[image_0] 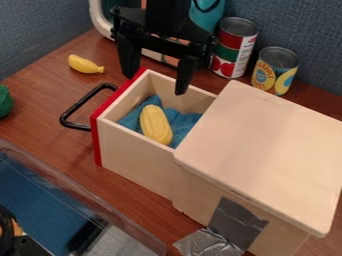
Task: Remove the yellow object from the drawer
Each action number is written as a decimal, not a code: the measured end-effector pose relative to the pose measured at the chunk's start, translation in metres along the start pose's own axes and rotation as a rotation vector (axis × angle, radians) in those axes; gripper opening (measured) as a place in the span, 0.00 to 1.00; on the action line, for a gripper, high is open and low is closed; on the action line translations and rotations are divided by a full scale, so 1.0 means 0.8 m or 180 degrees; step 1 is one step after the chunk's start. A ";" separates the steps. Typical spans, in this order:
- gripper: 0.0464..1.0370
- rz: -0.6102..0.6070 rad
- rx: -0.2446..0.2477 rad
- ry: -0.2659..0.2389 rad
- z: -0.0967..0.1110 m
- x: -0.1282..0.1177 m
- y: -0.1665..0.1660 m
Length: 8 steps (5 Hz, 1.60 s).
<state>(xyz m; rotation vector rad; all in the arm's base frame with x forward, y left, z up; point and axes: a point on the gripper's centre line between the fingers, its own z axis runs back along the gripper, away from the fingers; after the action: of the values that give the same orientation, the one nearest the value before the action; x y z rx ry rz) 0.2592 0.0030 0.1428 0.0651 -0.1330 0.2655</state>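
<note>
The black gripper (155, 80) hangs over the back edge of the pulled-out drawer, open, its two fingers wide apart with nothing between them. Inside the wooden drawer (137, 160), which has a red front and a black handle, a yellow corn-like object (155, 124) lies on a blue cloth (184, 121). The object is in front of and below the gripper, not touched by it.
A wooden box top (264, 150) covers the right side. Behind it stand a red and green can (234, 47) and a yellow-labelled can (274, 70). A yellow banana-like toy (85, 64) lies left of the drawer. A clear-walled bin (73, 187) is at lower left.
</note>
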 end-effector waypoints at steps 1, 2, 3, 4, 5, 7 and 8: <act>0.96 0.0020 0.0019 0.0076 -0.008 -0.003 0.000; 0.96 0.0125 0.0044 0.0102 -0.023 -0.004 0.000; 0.96 0.0398 0.0014 -0.0008 -0.033 0.002 -0.003; 0.96 0.0642 -0.0017 -0.0168 -0.040 0.009 -0.003; 0.96 0.0803 -0.0009 -0.0209 -0.050 0.012 0.005; 0.96 0.1121 -0.0004 -0.0267 -0.066 0.008 0.010; 0.96 0.1258 0.0003 -0.0193 -0.076 -0.001 0.008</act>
<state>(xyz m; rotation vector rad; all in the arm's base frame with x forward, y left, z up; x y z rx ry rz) 0.2644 0.0144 0.0830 0.0474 -0.2059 0.6585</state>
